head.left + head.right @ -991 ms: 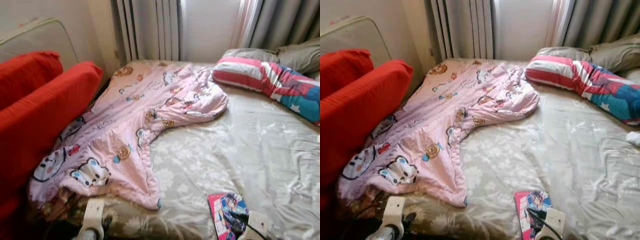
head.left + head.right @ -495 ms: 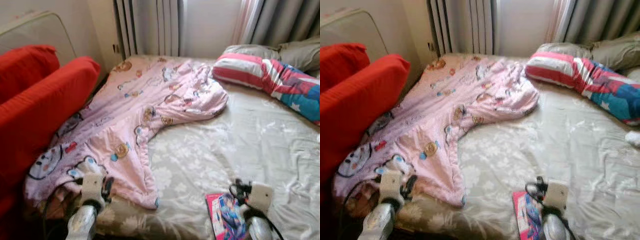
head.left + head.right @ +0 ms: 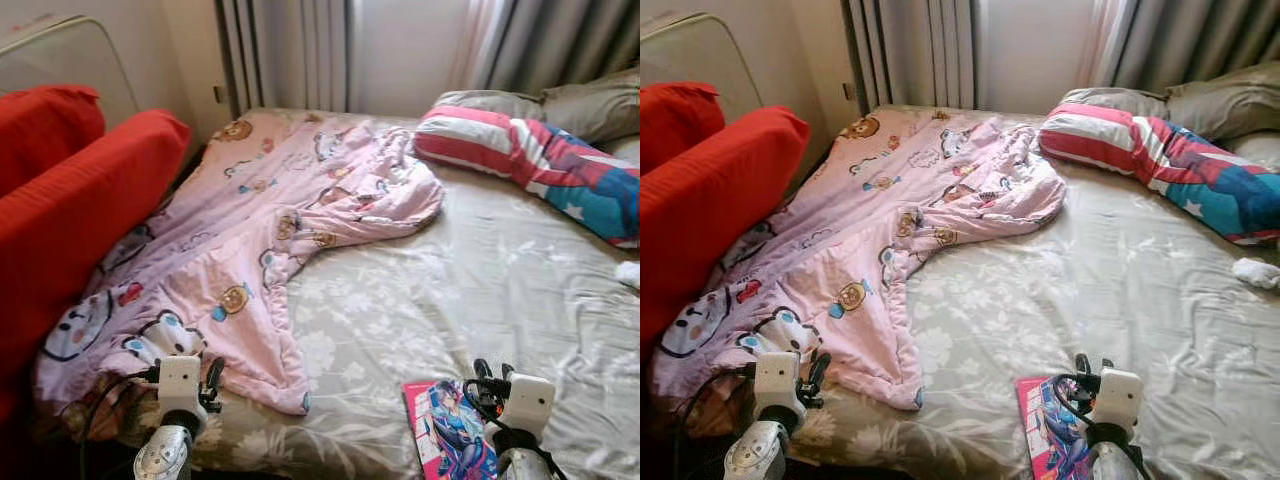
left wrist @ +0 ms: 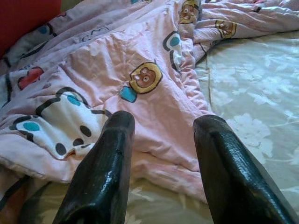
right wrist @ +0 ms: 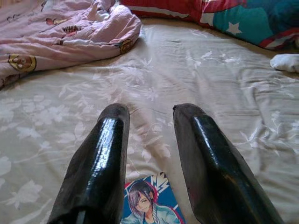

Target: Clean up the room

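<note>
A bed with a beige floral sheet [image 3: 420,300] is being viewed from its near edge. A pink cartoon-print quilt [image 3: 270,230] is lying rumpled along the bed's left side, against red cushions [image 3: 80,210]. A striped red, white and blue pillow [image 3: 540,160] is resting at the far right, with grey pillows [image 3: 560,100] behind it. A small white item, possibly a sock [image 3: 1255,272], is lying near the right edge.

The left gripper [image 4: 161,140] is being held well above the quilt's near hem, its two black fingers [image 4: 105,168] spread apart and holding nothing. The right gripper [image 5: 147,135] is being held over a comic book [image 3: 450,435] lying flat near the bed's near edge, its fingers likewise spread and empty.

Several risks are being judged from here. Only the top layer of the quilt could be pinched, so the fabric could slip free when lifted. The flat comic book is offering little edge to grasp and could be pushed off the bed instead. Sheet fabric could be caught along with either item, dragging the bedding further out of order.
</note>
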